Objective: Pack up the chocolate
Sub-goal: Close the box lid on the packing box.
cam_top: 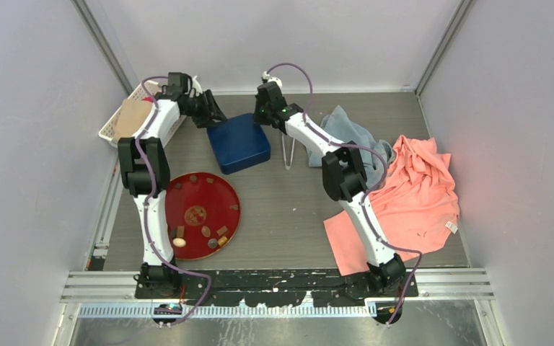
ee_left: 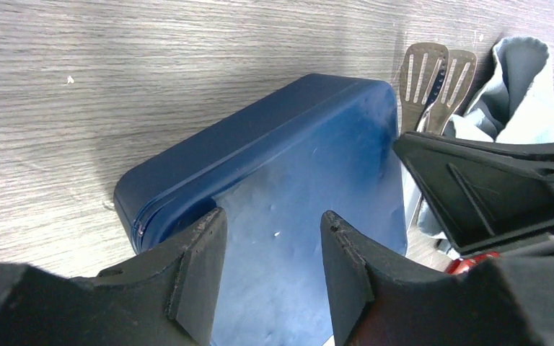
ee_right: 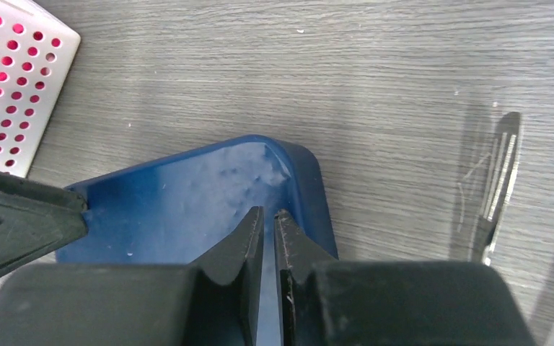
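Left pincer jaws apart over blue box lid; right pincer nearly closed at box corner, perhaps nipping rim, likely for lifting lid. Chocolate unpacked near box.

Lab robot cell: white panel walls, aluminium rails, wood-grain table.

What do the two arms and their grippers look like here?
Both the left arm and the right arm have white tubular links joined by blocky black joints, with a thin purple cable running along each. The left gripper and right gripper have matte black, wedge-shaped fingers. No markings are legible.
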Available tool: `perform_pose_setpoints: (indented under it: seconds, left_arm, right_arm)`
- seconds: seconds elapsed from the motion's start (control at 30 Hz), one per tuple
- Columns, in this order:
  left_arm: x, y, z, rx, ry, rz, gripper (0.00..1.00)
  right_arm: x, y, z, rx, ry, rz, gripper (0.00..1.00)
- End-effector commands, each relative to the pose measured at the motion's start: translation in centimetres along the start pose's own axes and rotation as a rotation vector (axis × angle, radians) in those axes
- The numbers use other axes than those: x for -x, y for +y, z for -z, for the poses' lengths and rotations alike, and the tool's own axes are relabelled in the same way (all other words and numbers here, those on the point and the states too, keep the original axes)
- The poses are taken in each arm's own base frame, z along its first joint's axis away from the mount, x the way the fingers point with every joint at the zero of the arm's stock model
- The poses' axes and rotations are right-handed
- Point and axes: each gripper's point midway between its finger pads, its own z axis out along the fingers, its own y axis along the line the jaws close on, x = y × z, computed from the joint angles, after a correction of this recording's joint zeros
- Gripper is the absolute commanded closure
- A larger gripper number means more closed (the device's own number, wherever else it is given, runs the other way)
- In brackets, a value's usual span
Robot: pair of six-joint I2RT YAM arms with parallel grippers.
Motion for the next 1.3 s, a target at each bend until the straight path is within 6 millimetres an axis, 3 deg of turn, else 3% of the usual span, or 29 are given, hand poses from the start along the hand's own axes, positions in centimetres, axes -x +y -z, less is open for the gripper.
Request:
perform_pose_setpoints:
  seconds: [0.0,0.13,0.23,0.33,0.4,0.53,0.6,0.77,0.87,0.93,1.0,1.17,1.27]
  left_arm:
    - [0.1,0.5,0.1,0.048,-0.001,-0.004,0.48]
    - [2.8,-2.0,3.3,0.057,-0.11,-0.081,0.49]
    - [4.6,-3.3,6.4,0.142,-0.213,-0.179,0.52]
    - [5.4,-3.8,8.7,0.258,-0.286,-0.278,0.57]
    - [5.2,-3.9,9.1,0.299,-0.291,-0.31,0.6]
    - [3.6,-2.6,6.6,0.325,-0.211,-0.302,0.66]
    - [2.4,-1.0,4.5,0.363,-0.166,-0.291,0.71]
    - [-2.6,3.5,-1.1,0.424,0.045,-0.222,0.95]
    - [-4.1,4.5,-1.8,0.463,0.137,-0.19,1.0]
    - [-3.3,3.7,-1.2,0.465,0.114,-0.212,1.0]
    - [-1.5,1.7,0.0,0.433,0.039,-0.246,1.0]
    - [4.0,-3.7,5.5,0.388,-0.206,-0.312,1.0]
    - [6.5,-5.8,8.8,0.396,-0.339,-0.335,1.0]
  right_arm:
    - [7.4,3.7,5.7,0.105,-0.145,0.002,0.83]
    - [9.2,5.1,8.1,0.154,-0.184,-0.014,0.83]
    - [9.3,5.4,9.0,0.171,-0.193,-0.025,0.83]
    - [9.1,5.2,9.3,0.17,-0.195,-0.032,0.83]
    - [8.6,5.2,9.1,0.172,-0.182,-0.037,0.83]
    - [7.8,4.8,8.5,0.163,-0.158,-0.056,0.83]
    - [6.9,5.1,8.4,0.187,-0.126,-0.06,0.83]
    - [5.2,4.4,7.9,0.175,-0.083,-0.078,0.84]
    - [4.8,4.1,8.1,0.166,-0.076,-0.077,0.84]
    - [4.9,4.1,8.5,0.163,-0.08,-0.072,0.84]
    - [5.4,4.2,9.0,0.165,-0.094,-0.07,0.84]
    - [6.2,4.7,10.0,0.181,-0.113,-0.073,0.84]
    - [6.5,4.9,10.6,0.189,-0.121,-0.073,0.84]
